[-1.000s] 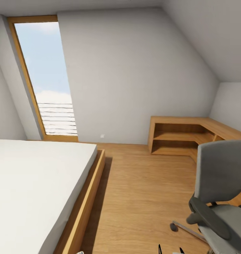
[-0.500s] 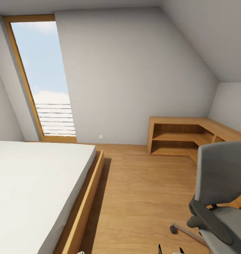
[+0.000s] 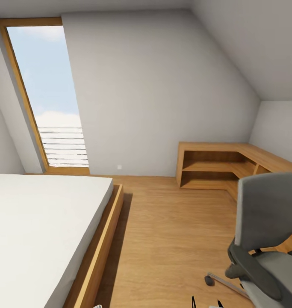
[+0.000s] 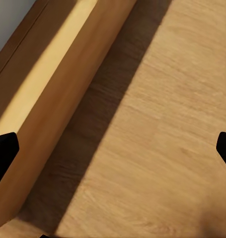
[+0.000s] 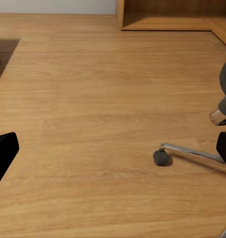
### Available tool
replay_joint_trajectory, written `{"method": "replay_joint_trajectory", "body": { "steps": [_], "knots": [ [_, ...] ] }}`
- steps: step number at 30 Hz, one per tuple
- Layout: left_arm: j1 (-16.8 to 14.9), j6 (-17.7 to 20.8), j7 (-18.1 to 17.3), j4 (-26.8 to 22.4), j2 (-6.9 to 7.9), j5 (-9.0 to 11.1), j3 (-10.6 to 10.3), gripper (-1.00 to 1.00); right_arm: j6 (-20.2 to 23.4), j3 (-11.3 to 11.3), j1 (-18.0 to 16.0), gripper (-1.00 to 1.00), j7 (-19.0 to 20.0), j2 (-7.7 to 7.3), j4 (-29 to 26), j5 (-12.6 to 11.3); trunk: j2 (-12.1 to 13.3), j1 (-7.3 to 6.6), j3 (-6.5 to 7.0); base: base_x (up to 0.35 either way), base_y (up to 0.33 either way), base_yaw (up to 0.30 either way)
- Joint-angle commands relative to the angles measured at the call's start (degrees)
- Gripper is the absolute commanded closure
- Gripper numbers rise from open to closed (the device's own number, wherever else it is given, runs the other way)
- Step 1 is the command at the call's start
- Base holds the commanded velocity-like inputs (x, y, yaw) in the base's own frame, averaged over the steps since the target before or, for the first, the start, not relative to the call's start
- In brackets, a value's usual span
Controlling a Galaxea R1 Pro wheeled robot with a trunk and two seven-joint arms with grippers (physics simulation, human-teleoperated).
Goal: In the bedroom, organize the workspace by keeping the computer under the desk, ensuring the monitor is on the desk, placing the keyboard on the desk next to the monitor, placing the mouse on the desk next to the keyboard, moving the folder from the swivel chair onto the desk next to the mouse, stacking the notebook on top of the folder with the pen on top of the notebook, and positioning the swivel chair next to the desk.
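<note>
The swivel chair (image 3: 265,239), with grey back and seat, black armrests and a chrome base, stands at the right of the head view. One of its castors (image 5: 161,157) and a chrome leg show in the right wrist view. My left gripper (image 4: 113,148) is open over the wood floor beside the bed frame, with nothing between its fingers. My right gripper (image 5: 113,148) is open too, over bare floor short of the chair's base. The desk, computer, monitor, keyboard, mouse, folder, notebook and pen are out of view.
A bed with a white mattress (image 3: 43,231) and a wooden frame (image 4: 48,99) takes up the left. A low wooden corner shelf (image 3: 214,164) lines the far right wall. A tall window (image 3: 47,94) is at the back left. Open wood floor (image 3: 163,239) runs between bed and chair.
The whole head view has shifted a little leftward, so the camera has turned slightly right. Nothing in the room has moved by itself.
</note>
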Motion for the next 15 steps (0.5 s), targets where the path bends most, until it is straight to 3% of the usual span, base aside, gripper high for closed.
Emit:
{"method": "replay_joint_trajectory", "body": {
  "steps": [1, 15],
  "knots": [
    [-0.04, -0.17, 0.39, -0.08, 0.02, 0.27, -0.48, -1.00, -0.16, 0.49, -0.05, -1.00, -0.18, 0.01, 0.03, -0.45, -0.03, 0.01, -0.06, 0.210, 0.001, 0.000],
    [-0.04, -0.18, 0.27, -0.08, 0.02, 0.27, -0.55, -1.00, -0.16, 0.52, -0.05, -1.00, -0.19, 0.04, 0.03, -0.45, -0.03, 0.01, -0.06, 0.114, 0.000, 0.000]
  ]
}}
